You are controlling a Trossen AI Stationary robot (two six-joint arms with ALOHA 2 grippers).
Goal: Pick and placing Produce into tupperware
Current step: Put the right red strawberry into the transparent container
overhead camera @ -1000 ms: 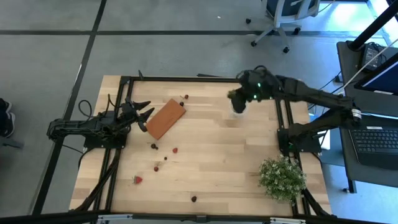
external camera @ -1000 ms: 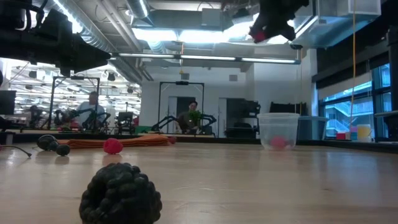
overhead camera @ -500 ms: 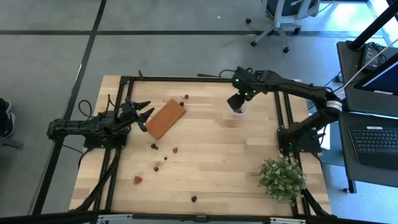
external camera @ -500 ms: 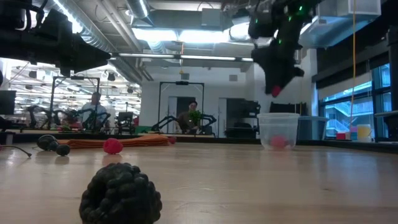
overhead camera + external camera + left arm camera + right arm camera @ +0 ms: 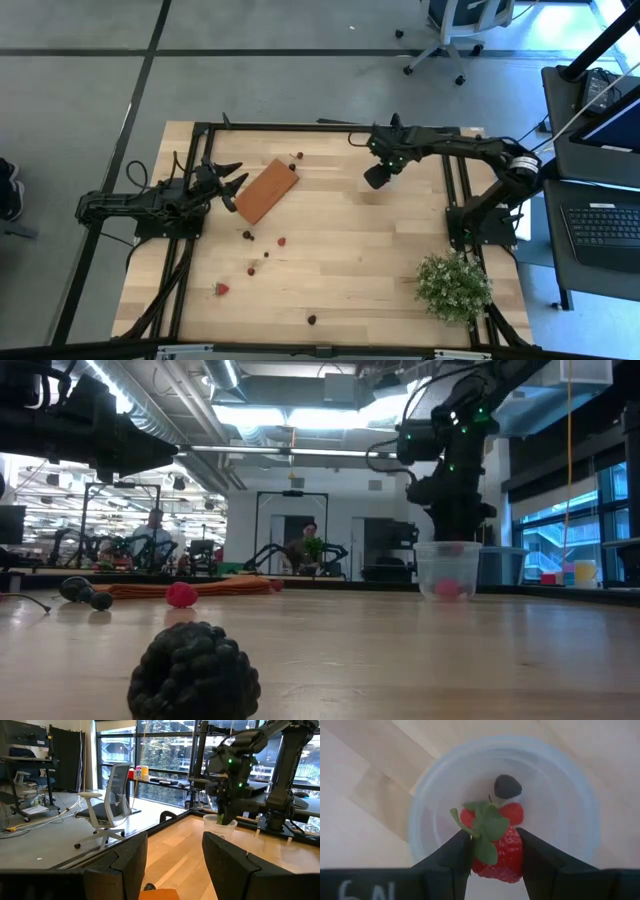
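Observation:
My right gripper (image 5: pixel 495 851) points down over the tupperware (image 5: pixel 570 790), a small round translucent cup at the table's far right, and is shut on a red strawberry (image 5: pixel 500 851) with a green top. In the low view the gripper (image 5: pixel 455 538) stands right at the cup's (image 5: pixel 447 570) rim. A dark berry (image 5: pixel 508 786) and a red berry (image 5: pixel 514 813) lie on the cup's bottom. In the high view the gripper (image 5: pixel 378 177) hides the cup. My left gripper (image 5: pixel 232 185) waits open at the table's left. My right gripper pinches the strawberry by its two red sides (image 5: pixel 516 851) between its two fingers (image 5: pixel 451 860), coming from above and pointing down. The green top faces up toward the wrist. The berry hangs clear, at about the cup's rim, over the berries inside.
A flat orange-brown block (image 5: pixel 266 190) lies just in front of my left gripper. Several loose berries (image 5: pixel 267 254) are scattered over the table's left and near part, one near the far edge (image 5: pixel 299 155). A bushy green plant (image 5: pixel 455 285) stands at the near right.
My right gripper has come down with the strawberry from high above the table and tipped over until its fingers point down, ending at the cup's mouth. The berry has stayed between the fingers throughout.

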